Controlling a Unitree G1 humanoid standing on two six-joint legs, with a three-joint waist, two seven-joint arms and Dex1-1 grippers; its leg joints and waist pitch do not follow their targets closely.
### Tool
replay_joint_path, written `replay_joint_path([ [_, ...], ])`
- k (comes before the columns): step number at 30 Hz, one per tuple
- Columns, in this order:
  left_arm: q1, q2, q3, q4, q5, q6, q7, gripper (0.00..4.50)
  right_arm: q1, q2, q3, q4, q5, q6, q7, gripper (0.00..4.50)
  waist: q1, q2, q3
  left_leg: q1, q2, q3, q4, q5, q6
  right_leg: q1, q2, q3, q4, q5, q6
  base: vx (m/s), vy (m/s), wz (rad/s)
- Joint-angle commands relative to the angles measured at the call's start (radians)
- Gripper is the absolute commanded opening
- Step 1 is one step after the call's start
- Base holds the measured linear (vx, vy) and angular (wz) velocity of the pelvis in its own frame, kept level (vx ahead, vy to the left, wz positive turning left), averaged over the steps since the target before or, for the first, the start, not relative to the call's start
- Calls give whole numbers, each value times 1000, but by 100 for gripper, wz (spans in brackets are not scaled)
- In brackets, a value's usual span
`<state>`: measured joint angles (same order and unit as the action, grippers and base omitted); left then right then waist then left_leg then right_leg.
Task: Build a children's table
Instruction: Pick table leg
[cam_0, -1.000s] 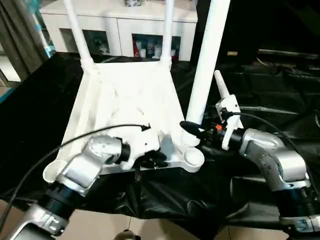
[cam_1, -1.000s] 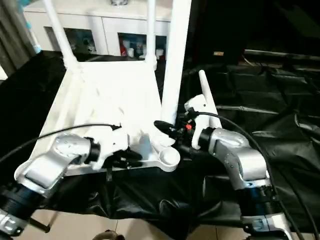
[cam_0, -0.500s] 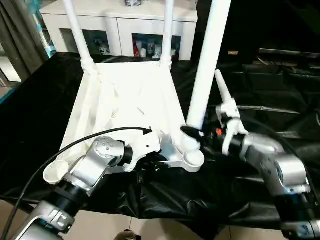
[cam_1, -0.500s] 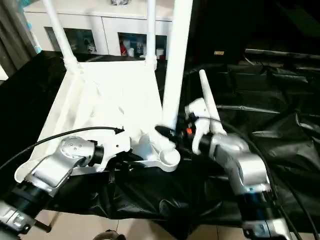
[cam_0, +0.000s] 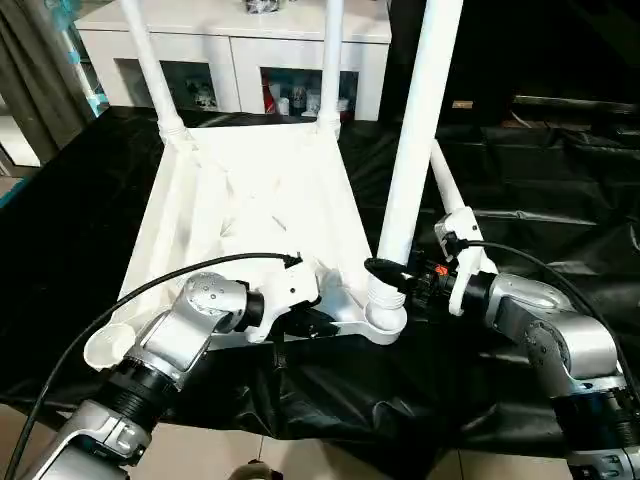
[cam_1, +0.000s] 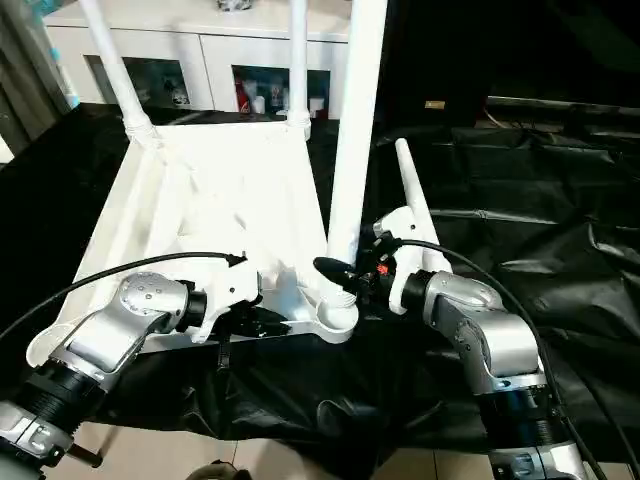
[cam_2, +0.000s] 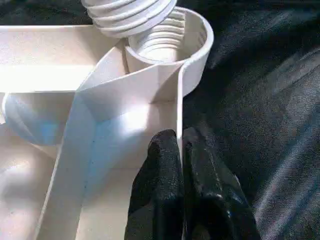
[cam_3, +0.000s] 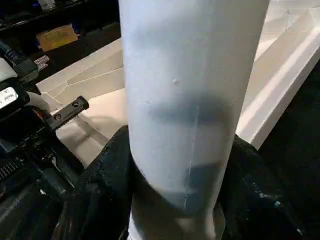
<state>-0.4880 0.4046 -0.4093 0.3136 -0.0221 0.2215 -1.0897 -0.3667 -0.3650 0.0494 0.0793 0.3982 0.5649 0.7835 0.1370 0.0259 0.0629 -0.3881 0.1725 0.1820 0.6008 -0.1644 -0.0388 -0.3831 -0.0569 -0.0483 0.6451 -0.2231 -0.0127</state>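
Note:
The children's table top lies upside down on the black cloth, with two white legs standing in its far corners. My right gripper is shut on a third leg, held nearly upright. That leg's threaded end sits at the mouth of the near right corner socket, a little off centre. My left gripper is shut on the top's near rim, just beside that socket. A fourth leg lies on the cloth behind my right wrist. The near left socket holds nothing.
The black-draped work table spreads to the right, its front edge close under both forearms. A white glass-door cabinet stands behind the table. A cable loops over my left forearm.
My left gripper has closed onto the near rim. My right gripper has lowered the leg and brought its threaded end to the near right socket.

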Motion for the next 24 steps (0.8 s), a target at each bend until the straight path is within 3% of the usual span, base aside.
replay_joint_path([
  [1, 9, 18, 15, 10, 52, 29, 80, 0, -13, -1, 3, -20, 1, -6, 5, 191, -4, 14, -71, 25, 62, -31, -71, -235, -20, 32, -95, 52, -92, -182, -188, 0, 0, 0],
  [2, 10, 19, 20, 9, 64, 39, 108, 0, -13, 0, 3, -20, 1, -7, 5, 191, -7, 6, -69, 25, 61, -30, -72, -252, -23, 32, -94, 52, -96, -197, -186, 0, 0, 0],
  [6, 48, -4, 62, -104, 53, 165, 193, 0, -9, 11, -3, -27, 7, -3, -9, 191, -21, 6, -68, 22, 62, -34, -76, -268, -32, 37, -95, 50, -93, -224, -189, 0, 0, 0],
  [8, 58, -15, 67, -135, 55, 205, 214, 0, -12, 14, -2, -23, 6, -4, -11, 191, -35, -2, -69, 17, 57, -32, -72, -237, -17, 39, -91, 50, -95, -191, -193, 0, 0, 0],
  [9, 58, -15, 67, -135, 55, 205, 214, 0, -12, 14, -2, -23, 6, -4, -11, 191, -38, 1, -70, 17, 54, -30, -69, -218, -8, 39, -90, 49, -95, -173, -199, 0, 0, 0],
  [10, 65, -40, 81, -165, 53, 245, 252, 0, -20, 17, 1, -11, 1, -9, -11, 191, -41, -7, -69, 15, 53, -29, -69, -211, -2, 40, -89, 49, -96, -171, -199, 0, 0, 0],
  [11, 71, -56, 89, -188, 50, 269, 273, 0, -26, 19, 3, -2, -1, -11, -10, 191, -42, -8, -70, 16, 55, -28, -66, -193, 7, 41, -90, 48, -94, -157, -208, 0, 0, 0],
  [16, 86, -63, 78, -239, 8, 254, 256, 0, -53, 27, 12, 53, -18, -33, -1, 191, -41, -10, -70, 16, 54, -26, -63, -174, 27, 35, -89, 47, -96, -174, -209, 0, 0, 0],
  [19, 104, -72, 91, -238, -47, 226, 211, 0, -97, 35, 28, 138, -53, -80, -1, 191, -40, -19, -67, 17, 55, -24, -65, -179, 25, 34, -90, 47, -97, -199, -203, 0, 0, 0],
  [23, 110, -76, 95, -234, -44, 228, 209, 0, -126, 43, 33, 181, -66, -97, -2, 191, -40, -19, -67, 17, 55, -24, -66, -171, 26, 34, -90, 49, -95, -193, -193, 0, 0, 0],
  [24, 105, -73, 94, -218, -42, 226, 211, 0, -141, 44, 41, 205, -72, -102, 12, 191, -42, -24, -67, 16, 55, -23, -65, -165, 29, 35, -89, 49, -95, -185, -192, 0, 0, 0],
])
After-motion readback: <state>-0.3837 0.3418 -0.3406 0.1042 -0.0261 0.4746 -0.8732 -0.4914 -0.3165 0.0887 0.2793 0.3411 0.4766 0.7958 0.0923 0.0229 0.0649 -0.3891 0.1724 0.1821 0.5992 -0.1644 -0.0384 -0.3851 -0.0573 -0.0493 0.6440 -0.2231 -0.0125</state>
